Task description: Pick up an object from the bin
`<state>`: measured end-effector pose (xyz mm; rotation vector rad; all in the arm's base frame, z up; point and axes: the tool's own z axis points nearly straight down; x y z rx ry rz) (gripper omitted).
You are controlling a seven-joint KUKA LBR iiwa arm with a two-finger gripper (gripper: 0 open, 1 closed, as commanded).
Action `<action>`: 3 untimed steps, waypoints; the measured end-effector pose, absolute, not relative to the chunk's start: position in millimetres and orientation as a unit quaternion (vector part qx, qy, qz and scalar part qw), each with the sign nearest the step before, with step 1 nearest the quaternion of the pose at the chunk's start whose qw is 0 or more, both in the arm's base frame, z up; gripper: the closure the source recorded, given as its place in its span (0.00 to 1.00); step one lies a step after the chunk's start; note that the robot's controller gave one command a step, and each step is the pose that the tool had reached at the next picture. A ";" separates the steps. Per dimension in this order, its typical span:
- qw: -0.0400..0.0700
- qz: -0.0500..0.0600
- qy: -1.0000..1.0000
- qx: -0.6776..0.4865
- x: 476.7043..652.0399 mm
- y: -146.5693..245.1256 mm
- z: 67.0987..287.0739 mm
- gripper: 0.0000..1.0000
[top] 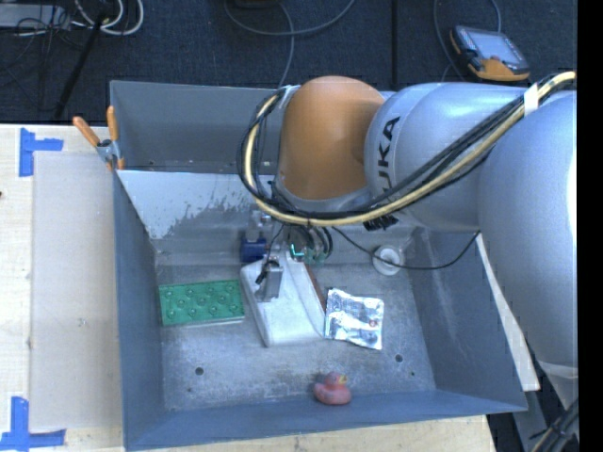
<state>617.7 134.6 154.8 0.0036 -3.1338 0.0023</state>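
Camera view.
Gripper point(269, 277): centre of frame, low over the upper left end of the white wedge-shaped block point(294, 322); apart or together, cannot tell.
Green studded plate point(201, 303): left of block.
Foil packet point(355, 318): just right of block.
Pink lump point(332, 391): lower centre.

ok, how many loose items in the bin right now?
5: green studded pad at left, white block in the middle, silver foil packet right of it, pink toy by the near wall, small white ring toward the back right. The arm may hide more.
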 end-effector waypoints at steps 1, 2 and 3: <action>0.003 0.000 -0.992 -0.124 603.2 200.8 68.1 0.00; 0.001 0.000 -0.992 -0.125 605.4 200.5 72.1 1.00; -0.004 -0.002 -0.995 -0.104 607.2 213.2 280.6 1.00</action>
